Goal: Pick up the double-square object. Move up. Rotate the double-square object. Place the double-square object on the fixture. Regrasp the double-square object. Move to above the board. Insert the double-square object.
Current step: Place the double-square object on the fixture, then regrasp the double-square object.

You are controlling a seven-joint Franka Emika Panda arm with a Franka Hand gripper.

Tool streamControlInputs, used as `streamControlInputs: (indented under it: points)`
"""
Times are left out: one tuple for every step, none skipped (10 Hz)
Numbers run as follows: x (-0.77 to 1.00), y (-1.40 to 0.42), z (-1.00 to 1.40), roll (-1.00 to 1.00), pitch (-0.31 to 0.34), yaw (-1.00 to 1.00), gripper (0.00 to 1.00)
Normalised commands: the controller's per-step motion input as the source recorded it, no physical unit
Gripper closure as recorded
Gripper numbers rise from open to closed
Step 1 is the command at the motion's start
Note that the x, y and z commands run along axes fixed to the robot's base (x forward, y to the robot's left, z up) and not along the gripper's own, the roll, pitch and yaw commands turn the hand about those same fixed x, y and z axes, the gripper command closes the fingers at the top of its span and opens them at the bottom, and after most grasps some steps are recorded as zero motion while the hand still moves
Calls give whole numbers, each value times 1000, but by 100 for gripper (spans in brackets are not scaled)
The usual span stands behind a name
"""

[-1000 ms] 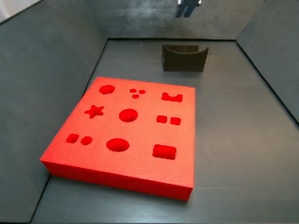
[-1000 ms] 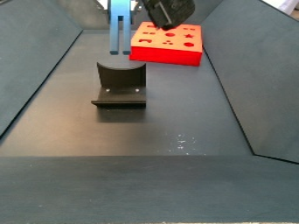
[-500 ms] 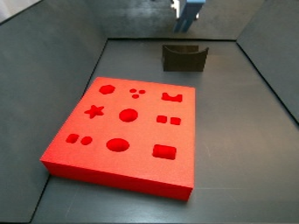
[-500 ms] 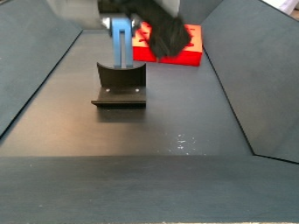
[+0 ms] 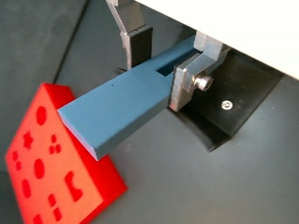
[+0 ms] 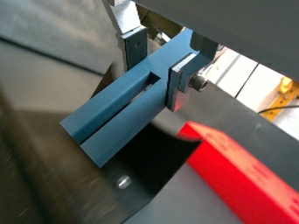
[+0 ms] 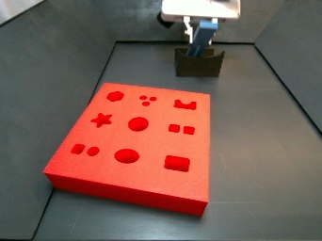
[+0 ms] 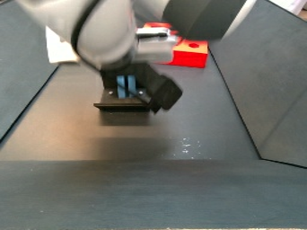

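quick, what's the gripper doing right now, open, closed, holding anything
Gripper: closed on the double-square object, down at the fixture.

The gripper (image 7: 201, 36) has come down from the far top edge of the side view to just above the fixture (image 7: 199, 63), its silver fingers (image 5: 187, 80) now clamped on the double-square object (image 5: 122, 103). The arm now blocks most of the board (image 8: 189, 54).
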Motion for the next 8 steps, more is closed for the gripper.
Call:
streamControlInputs:
  points:
    - [140,97,-658,-182,11,-198,100]
    - [122,82,-532,-180,-9,-187,100]
    - [91,77,-296,-153,-39,-139,100]
    - [86,100,-263,-128,-55,-122,100]
    - [76,107,-250,-120,-63,-89,100]
    - [76,105,-250,-120,-63,-64,100]
    - [0,0,0,0,0,0,0]
    - [0,0,1000,-13,29,-40,0]
